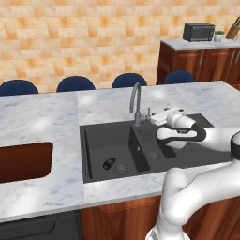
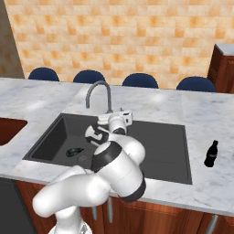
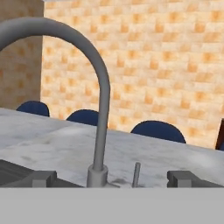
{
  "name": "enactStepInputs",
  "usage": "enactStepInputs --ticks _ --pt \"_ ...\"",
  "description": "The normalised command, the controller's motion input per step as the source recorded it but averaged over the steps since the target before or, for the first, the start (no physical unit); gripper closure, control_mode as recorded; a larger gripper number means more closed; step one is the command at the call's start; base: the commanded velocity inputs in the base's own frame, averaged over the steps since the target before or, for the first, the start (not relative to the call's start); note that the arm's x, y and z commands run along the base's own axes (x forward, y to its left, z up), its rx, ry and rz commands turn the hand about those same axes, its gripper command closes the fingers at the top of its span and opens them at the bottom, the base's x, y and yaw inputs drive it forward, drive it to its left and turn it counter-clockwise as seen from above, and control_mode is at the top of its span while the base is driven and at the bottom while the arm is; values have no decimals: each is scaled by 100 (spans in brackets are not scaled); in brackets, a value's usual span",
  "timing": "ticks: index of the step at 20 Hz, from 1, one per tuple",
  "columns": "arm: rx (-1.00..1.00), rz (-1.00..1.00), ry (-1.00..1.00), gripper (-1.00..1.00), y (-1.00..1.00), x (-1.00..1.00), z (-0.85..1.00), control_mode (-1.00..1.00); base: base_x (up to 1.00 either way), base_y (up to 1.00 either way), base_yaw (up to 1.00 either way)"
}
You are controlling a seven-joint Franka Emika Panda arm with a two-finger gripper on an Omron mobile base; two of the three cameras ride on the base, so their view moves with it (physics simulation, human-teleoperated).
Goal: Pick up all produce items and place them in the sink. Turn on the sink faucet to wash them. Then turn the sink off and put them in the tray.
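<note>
The vegetable (image 1: 108,163) lies in the left basin of the sink (image 1: 93,140), beside its drain. The faucet (image 1: 135,104) stands behind the divider. The end effector (image 3: 112,178), wide open and empty, faces the faucet's base just above the table (image 1: 42,126).

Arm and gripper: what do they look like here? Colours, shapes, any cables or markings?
The arm is glossy white, built of thick rounded links, with dark grey to black bands at the joints. The gripper has two small dark grey, blocky finger tips; its body in the left base view is white. No cables or markings can be made out.
</note>
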Motion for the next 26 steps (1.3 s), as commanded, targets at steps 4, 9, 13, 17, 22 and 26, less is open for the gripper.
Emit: enactStepInputs --ticks 4,9,13,17,22,26 --pt "-1 0 10 -100 0 35 0 -100 0 0 0" --pt "-1 1 9 -100 0 32 -4 -100 0 0 0" --pt "-1 5 4 -100 0 27 -8 -100 0 0 0" --pt "-1 8 2 -100 0 21 -15 -100 0 0 0" --pt "-2 8 1 -100 0 21 -25 -100 0 0 0" --pt "-3 7 2 -100 0 21 -31 -100 0 0 0"
